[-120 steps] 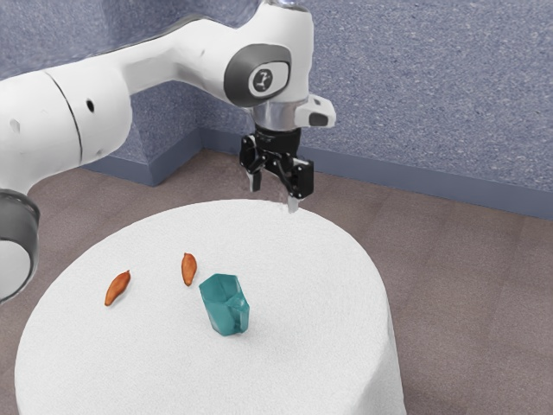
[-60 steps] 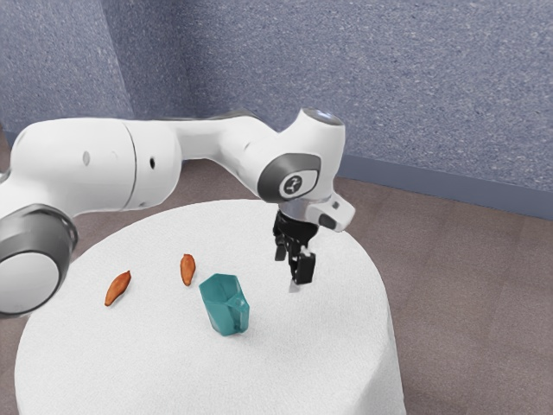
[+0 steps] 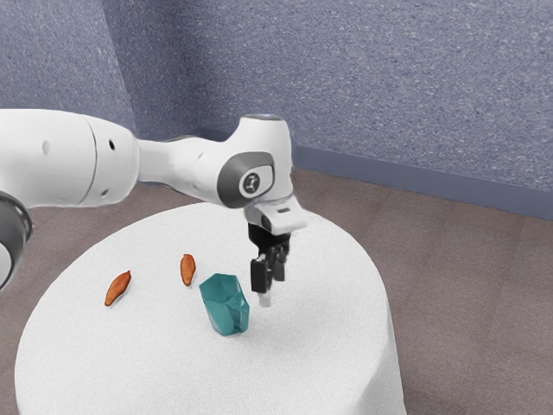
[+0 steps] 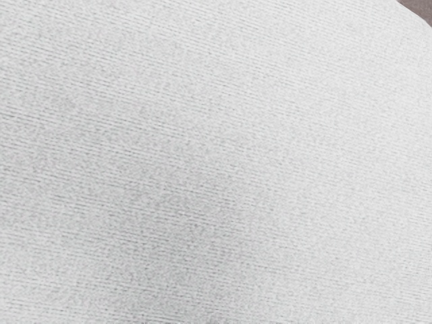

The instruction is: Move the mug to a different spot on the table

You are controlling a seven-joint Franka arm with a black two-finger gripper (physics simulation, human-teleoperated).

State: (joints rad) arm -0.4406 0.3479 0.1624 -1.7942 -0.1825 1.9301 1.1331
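Note:
A teal, faceted mug (image 3: 225, 304) stands upright on the round table with the white cloth (image 3: 328, 354), a little toward the exterior view's left of centre. My black gripper (image 3: 265, 290) points down just to the exterior view's right of the mug, close beside its rim and apart from it. Its fingers stand open with nothing between them. Under my hand, the wrist view has the white cloth (image 4: 216, 162).
Two small orange pieces lie on the cloth to the exterior view's left of the mug, one (image 3: 187, 269) near it and one (image 3: 117, 287) farther out. The table's edge curves round at the exterior view's right. Brown floor (image 4: 422, 5) lies beyond the edge.
My arm has swung down and toward the exterior view's left, from above the table's far edge to a low spot right beside the mug. The mug has not moved.

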